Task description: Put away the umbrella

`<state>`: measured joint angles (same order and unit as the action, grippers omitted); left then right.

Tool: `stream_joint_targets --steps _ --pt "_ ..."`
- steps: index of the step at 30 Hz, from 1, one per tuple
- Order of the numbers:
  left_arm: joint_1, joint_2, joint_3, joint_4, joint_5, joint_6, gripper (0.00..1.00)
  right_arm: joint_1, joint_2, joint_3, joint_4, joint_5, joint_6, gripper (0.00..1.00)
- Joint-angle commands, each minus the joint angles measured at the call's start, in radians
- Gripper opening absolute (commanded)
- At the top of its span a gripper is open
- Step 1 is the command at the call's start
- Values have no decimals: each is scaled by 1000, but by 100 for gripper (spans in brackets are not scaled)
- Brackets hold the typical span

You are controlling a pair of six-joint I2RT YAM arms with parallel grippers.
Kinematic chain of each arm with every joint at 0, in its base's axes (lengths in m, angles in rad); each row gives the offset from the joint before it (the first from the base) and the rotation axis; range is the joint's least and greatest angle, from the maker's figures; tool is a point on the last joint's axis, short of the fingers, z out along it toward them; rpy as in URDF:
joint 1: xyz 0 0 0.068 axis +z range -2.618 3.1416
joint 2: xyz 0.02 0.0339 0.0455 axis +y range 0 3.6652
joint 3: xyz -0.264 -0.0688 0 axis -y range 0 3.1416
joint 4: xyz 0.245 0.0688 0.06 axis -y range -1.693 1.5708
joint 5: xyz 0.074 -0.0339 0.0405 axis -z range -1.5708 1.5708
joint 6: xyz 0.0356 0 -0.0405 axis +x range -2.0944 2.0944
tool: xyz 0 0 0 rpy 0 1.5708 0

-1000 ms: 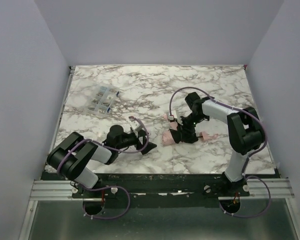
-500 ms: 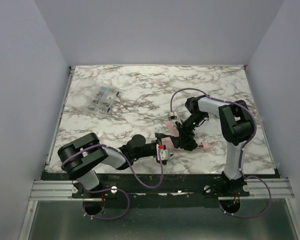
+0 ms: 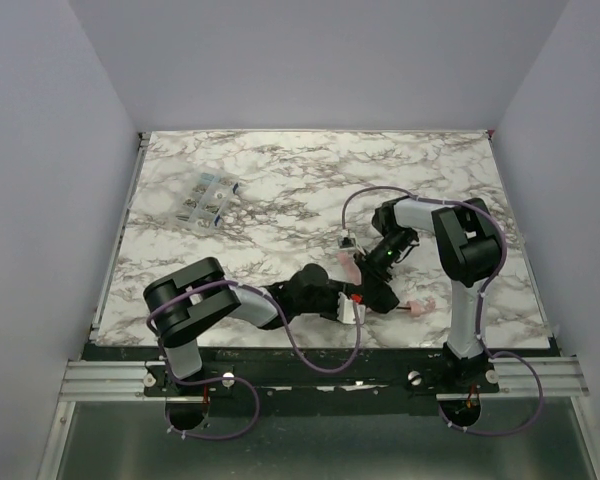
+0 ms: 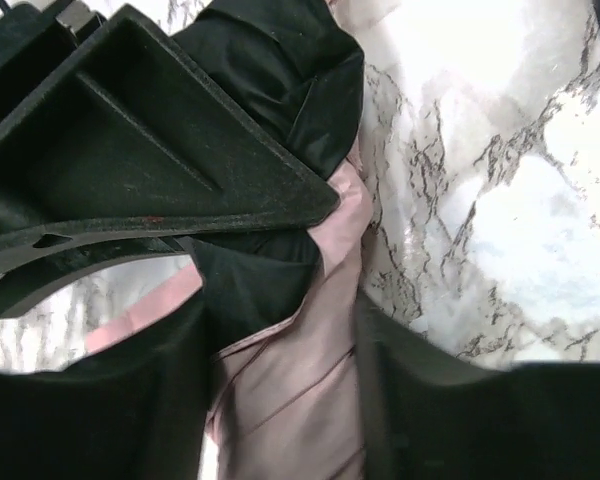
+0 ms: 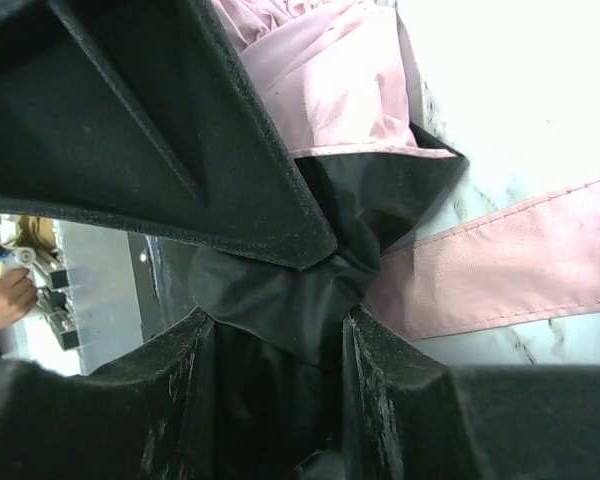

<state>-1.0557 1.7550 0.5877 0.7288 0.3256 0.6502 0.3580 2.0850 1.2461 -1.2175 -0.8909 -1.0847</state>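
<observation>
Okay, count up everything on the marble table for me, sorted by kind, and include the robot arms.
umbrella: 1
clear plastic box: 1
robot arms: 2, the left arm and the right arm
Total: 4

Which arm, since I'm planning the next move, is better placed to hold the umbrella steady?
Right: the right gripper pinches the umbrella; whether the left gripper grips its fabric is unclear.

A clear plastic compartment box [image 3: 207,199] is placed flat on the white, grey-veined marble tabletop [image 3: 280,165], near the tabletop's far left corner.
</observation>
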Motion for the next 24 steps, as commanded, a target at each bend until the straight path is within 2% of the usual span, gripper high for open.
stream_joint_targets --steps 1,3,4,6,8,11,12,13,17,21,22,24 --pt "-6 42 63 -205 52 -47 28 4 70 -56 196 249 2 14" --pt "-5 53 87 -265 68 -68 5 0 54 -55 210 241 17 22" --pt "-4 62 100 -297 76 -82 0 -7 40 -51 214 230 20 30" --pt "4 78 120 -354 95 -111 0 -36 -2 -26 202 196 20 41" --pt "25 95 136 -408 132 -164 0 -85 -71 11 192 161 17 66" --pt "75 117 145 -456 201 -233 0 -171 -167 71 168 115 -2 83" --pt "92 126 148 -470 223 -266 0 -192 -201 87 161 100 -15 96" --pt "115 136 156 -487 247 -280 0 -216 -234 97 162 88 -22 100" --pt "186 189 246 -632 328 -325 0 -242 -410 60 237 65 -50 100" --pt "254 254 345 -764 398 -376 0 -244 -645 -169 509 28 -27 100" --pt "265 273 369 -790 409 -386 0 -243 -682 -227 535 13 -69 100" --pt "277 312 413 -848 429 -397 0 -243 -727 -284 466 -21 -229 99"
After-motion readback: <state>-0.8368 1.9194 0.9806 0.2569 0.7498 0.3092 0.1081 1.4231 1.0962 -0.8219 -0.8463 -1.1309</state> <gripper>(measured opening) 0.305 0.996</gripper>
